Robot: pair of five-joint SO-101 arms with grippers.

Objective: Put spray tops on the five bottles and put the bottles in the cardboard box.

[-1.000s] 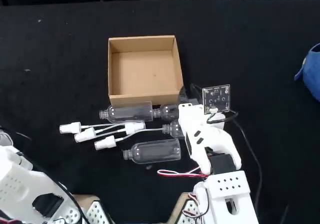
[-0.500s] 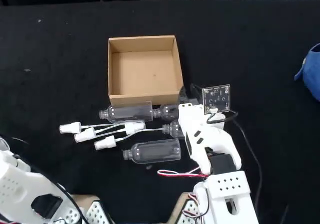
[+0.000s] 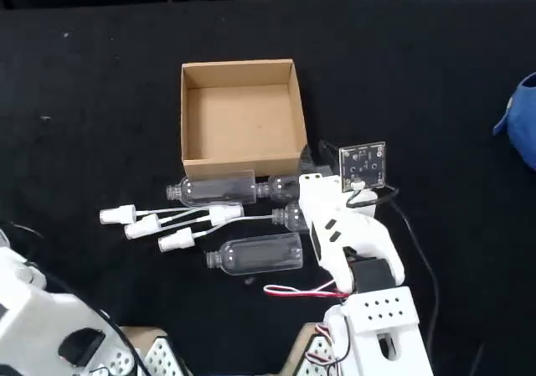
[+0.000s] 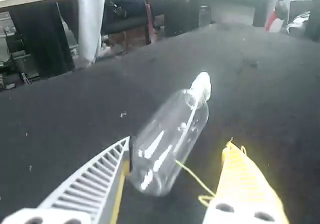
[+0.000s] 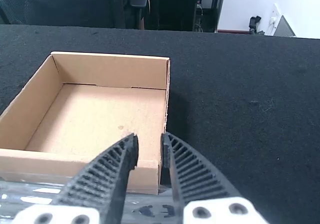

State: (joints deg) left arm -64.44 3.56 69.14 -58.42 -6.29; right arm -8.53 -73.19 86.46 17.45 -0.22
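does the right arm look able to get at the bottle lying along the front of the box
Probably yes. The right gripper hangs at the cardboard box corner, close to the bottle, nothing covering it. Its fingers are barely apart and must open wider.

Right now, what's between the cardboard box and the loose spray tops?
In the high view, a clear bottle lies on its side along the cardboard box's wall nearest the arms, between it and the loose spray tops.
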